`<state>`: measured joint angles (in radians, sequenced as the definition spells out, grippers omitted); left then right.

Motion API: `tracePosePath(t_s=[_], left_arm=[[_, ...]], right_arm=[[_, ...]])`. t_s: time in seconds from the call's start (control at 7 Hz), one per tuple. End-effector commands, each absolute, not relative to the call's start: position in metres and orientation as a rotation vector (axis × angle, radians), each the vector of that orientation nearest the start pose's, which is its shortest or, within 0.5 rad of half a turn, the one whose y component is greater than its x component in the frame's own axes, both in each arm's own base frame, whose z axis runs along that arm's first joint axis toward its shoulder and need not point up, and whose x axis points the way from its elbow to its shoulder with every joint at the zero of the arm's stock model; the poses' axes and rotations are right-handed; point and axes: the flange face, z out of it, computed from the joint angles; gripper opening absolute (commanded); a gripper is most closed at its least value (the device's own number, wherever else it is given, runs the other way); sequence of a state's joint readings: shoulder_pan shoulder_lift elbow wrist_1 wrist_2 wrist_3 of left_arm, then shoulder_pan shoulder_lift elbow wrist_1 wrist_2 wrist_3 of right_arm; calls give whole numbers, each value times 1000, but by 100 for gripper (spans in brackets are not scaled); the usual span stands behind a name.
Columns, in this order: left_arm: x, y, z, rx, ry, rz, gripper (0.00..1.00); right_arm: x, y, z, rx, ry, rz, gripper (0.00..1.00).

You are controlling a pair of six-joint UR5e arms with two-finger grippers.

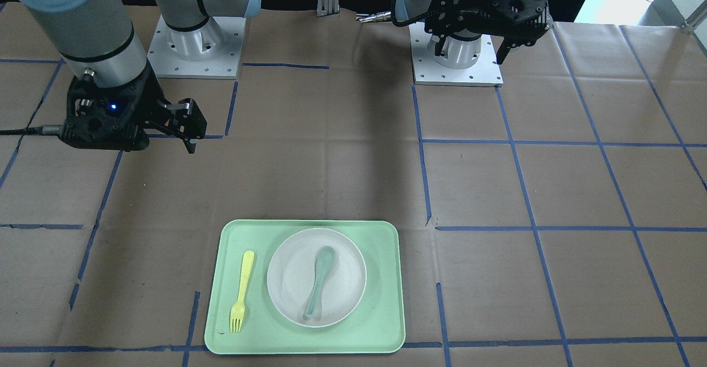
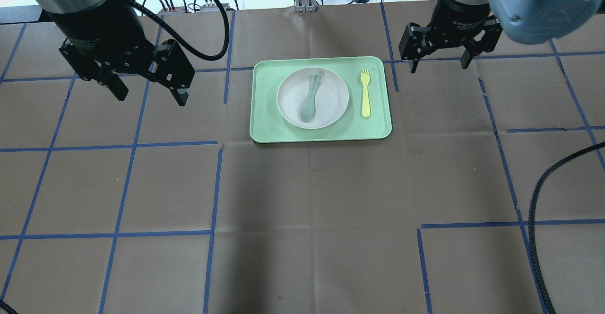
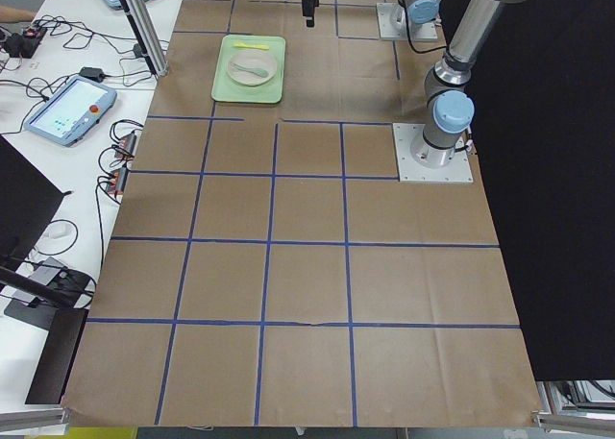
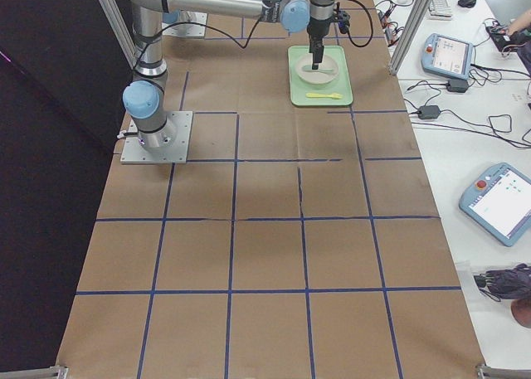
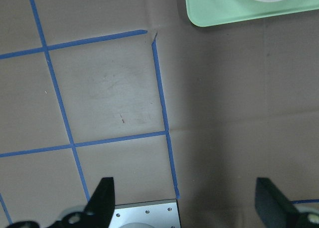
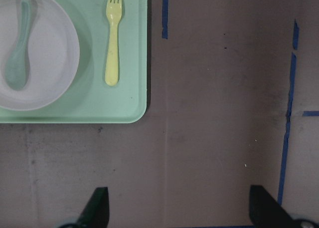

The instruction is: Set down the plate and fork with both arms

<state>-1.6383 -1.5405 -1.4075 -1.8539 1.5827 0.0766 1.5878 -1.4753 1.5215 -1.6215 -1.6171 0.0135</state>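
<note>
The off-white plate (image 2: 331, 97) sits on the mint-green tray (image 2: 378, 125), with a grey-green spoon (image 2: 309, 99) lying in it. The pale-yellow fork (image 2: 365, 92) lies on the tray beside the plate, on the robot's right. My left gripper (image 2: 151, 97) is open and empty, held above the table well to the tray's left. My right gripper (image 2: 439, 65) is open and empty, held to the tray's right. The right wrist view shows the fork (image 6: 113, 38), the plate (image 6: 50, 73) and the open gripper (image 6: 182, 208). The left wrist view shows the tray's corner (image 5: 214, 13) and the plate's rim beyond the open gripper (image 5: 185, 200).
Brown paper with a blue tape grid covers the table (image 2: 302, 210). The arms' base plates (image 1: 453, 63) stand at the robot's side. Tablets and cables (image 3: 67, 108) lie on a side bench beyond the table's far edge.
</note>
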Motion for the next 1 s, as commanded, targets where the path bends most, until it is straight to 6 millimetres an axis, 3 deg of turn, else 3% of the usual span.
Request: tracePosePath(t_s=[0.0, 0.86], left_arm=[[-163, -454, 554, 226, 3116, 130, 100], [-163, -453, 555, 226, 3116, 125, 100]], right_arm=[[137, -505, 476, 7, 3183, 13, 100], [138, -501, 477, 7, 3182, 6, 100]])
